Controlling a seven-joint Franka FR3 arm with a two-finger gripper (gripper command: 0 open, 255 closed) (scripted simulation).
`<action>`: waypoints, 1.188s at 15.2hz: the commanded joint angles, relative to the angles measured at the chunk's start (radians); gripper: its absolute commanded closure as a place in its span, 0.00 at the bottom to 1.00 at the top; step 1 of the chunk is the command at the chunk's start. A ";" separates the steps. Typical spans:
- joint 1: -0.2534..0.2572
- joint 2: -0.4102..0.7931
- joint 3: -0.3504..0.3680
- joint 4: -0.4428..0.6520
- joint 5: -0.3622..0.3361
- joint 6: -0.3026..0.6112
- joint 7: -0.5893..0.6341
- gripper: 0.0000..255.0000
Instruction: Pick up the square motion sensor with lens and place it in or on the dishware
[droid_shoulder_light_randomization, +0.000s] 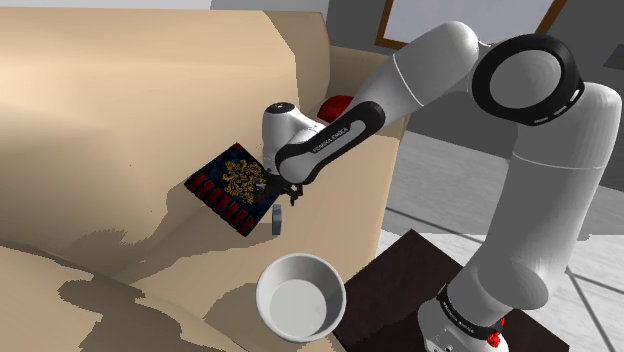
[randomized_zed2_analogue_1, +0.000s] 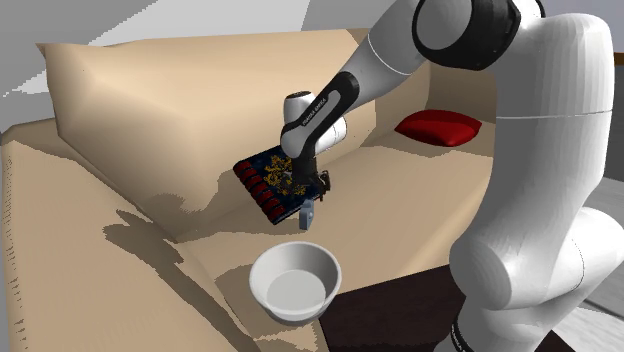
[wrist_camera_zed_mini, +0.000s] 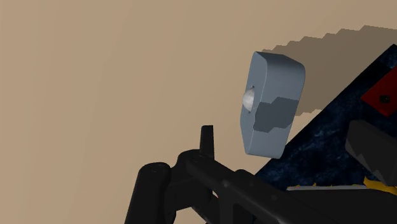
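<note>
Bowl (droid_shoulder_light_randomization: 300, 262) at front: nothing put in it yet | sensor (droid_shoulder_light_randomization: 276, 219): stood on edge on sofa (droid_shoulder_light_randomization: 120, 120), it seems, just beside book (droid_shoulder_light_randomization: 232, 180) corner, right under gripper (droid_shoulder_light_randomization: 288, 193) | gripper: opened wide, sensor not gripped | done: no step seen finished | left: sensor to be grabbed, lifted, set in bowl
</note>
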 joint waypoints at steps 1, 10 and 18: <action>0.000 0.000 0.000 0.000 0.000 0.001 0.000 0.00; 0.000 0.000 0.000 0.000 0.000 0.000 0.000 1.00; 0.008 -0.064 0.012 -0.067 0.082 0.029 0.134 0.00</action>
